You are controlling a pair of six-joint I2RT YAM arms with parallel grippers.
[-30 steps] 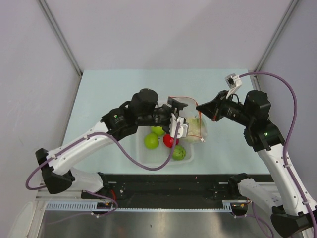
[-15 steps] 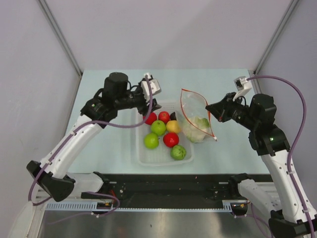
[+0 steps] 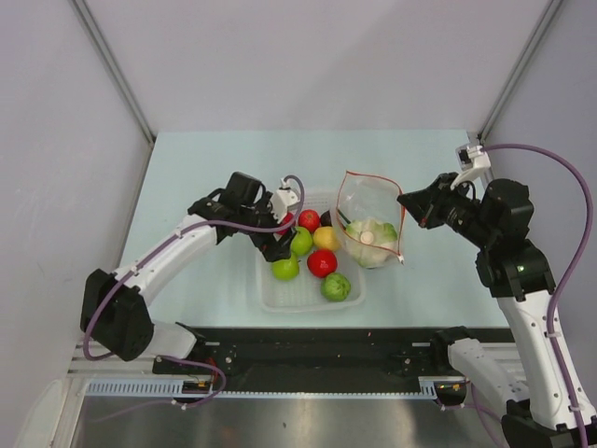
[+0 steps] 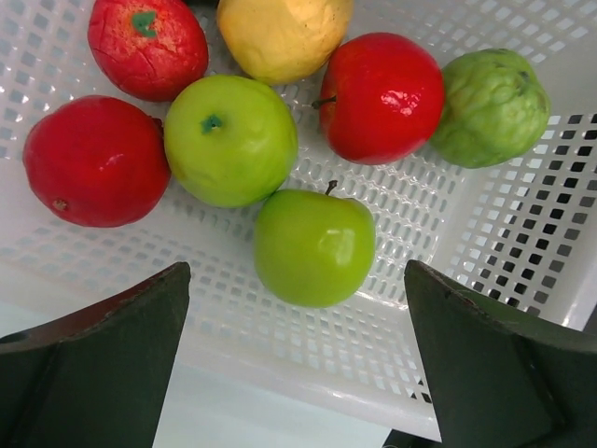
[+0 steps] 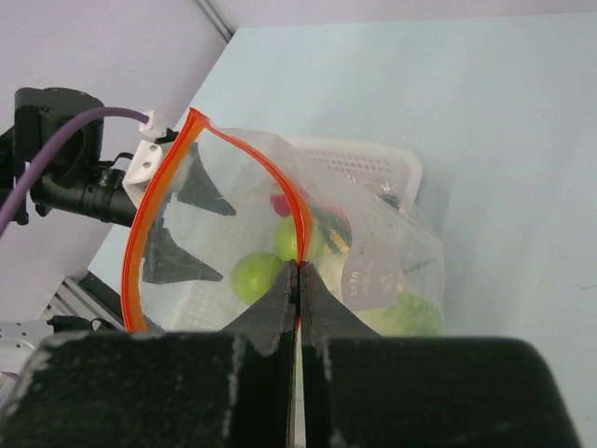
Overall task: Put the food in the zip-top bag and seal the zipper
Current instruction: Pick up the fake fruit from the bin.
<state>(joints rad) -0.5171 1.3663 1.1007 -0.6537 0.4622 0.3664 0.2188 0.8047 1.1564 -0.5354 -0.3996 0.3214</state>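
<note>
The clear zip-top bag (image 3: 369,217) stands right of the basket with its mouth held open, pale cabbage (image 3: 369,237) inside. My right gripper (image 3: 403,200) is shut on the red zipper (image 5: 157,201) rim (image 5: 298,266). My left gripper (image 3: 277,245) hangs open over the basket's left part; in its wrist view a green apple (image 4: 314,245) lies between its fingers (image 4: 296,265), untouched. Around it lie the other food: red fruits (image 4: 96,161), (image 4: 381,96), a second green apple (image 4: 230,140), a yellow lemon (image 4: 283,35) and a bumpy green fruit (image 4: 492,107).
The white perforated basket (image 3: 308,303) sits at the table's near middle, touching the bag's left side. Grey walls close in the pale table (image 3: 205,168) on three sides. The arm bases and a black rail (image 3: 317,341) run along the near edge.
My left gripper has come down and left from beside the bag to above the green apples and opened wide. The right gripper has drawn slightly right, still holding the bag's rim.
</note>
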